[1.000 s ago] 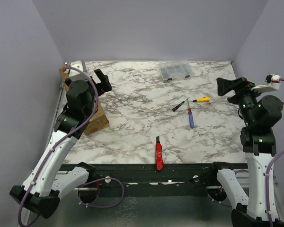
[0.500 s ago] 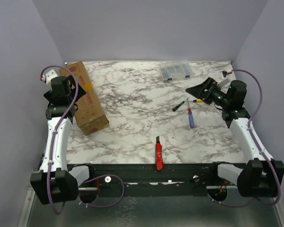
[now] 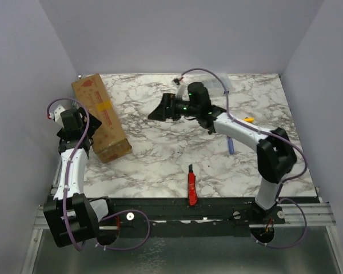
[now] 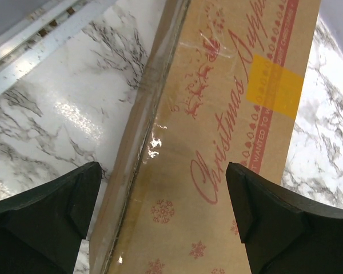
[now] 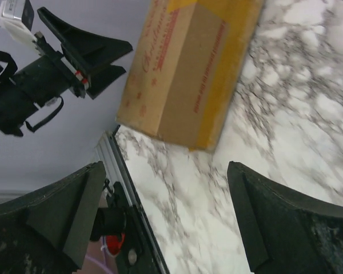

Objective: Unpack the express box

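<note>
Far-left on the table [image 3: 160, 154], express box [image 3: 100, 117] lies flat, taped face up; left fingers [image 4: 46, 205] spread wide close over it; right fingers [image 5: 57, 211] apart, empty, mid-table; probably stiff, light cardboard, glossy tape slippery; grip across narrow sides.

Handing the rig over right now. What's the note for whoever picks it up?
Hands: left hand open, empty, poised above the express box. right hand open, empty, mid-table, facing the box.
Things: box lies flat at the left side of the table, shut, yellow tape in place. red cutter lies at the near edge.
Done: nothing visible.
Left: cut the tape, open the box, unpack it.
</note>
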{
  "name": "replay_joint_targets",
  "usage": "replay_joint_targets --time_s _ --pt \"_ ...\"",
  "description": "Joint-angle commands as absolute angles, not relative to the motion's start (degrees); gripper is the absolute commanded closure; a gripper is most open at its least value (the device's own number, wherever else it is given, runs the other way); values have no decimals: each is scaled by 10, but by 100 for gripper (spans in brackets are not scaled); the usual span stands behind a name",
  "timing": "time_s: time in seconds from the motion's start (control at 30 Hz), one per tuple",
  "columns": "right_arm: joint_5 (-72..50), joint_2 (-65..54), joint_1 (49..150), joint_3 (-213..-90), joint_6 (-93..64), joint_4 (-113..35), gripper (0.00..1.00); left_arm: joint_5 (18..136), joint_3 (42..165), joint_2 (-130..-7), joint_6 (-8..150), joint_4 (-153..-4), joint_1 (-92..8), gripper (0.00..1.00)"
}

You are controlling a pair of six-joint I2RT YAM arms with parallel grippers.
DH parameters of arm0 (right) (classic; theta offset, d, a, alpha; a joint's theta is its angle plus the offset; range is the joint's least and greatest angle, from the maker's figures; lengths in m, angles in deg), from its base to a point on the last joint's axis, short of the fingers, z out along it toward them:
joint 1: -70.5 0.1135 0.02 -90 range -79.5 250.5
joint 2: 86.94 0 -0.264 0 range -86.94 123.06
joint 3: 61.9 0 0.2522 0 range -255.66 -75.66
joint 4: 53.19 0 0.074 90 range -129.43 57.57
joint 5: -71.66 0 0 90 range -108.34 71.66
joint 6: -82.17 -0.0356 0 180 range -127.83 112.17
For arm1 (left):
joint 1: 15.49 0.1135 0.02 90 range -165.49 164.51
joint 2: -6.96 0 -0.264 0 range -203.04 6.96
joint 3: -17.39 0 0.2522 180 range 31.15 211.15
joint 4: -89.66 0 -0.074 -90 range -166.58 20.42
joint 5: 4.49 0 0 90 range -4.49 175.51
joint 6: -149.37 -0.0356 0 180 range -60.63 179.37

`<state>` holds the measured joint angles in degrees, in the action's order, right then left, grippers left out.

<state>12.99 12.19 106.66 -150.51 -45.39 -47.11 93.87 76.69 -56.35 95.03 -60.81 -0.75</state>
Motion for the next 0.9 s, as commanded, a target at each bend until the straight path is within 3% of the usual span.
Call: replay_joint_targets --time_s 0.0,0.2,0.33,0.67,0.87 --pt "108 255 1126 -1657 -450 -458 0 862 750 -576 943 -650 3 1" --pt "99 381 1161 -1801 -445 -402 1 809 730 -584 944 -665 4 1" --pt "96 426 1171 -1840 -455 -396 9 776 725 -603 946 -679 4 7" --pt "111 464 1184 -1850 -466 -382 29 705 716 -644 951 -711 -3 18" --pt "85 395 1183 -1771 -442 -373 32 694 717 -663 948 -719 -94 20"
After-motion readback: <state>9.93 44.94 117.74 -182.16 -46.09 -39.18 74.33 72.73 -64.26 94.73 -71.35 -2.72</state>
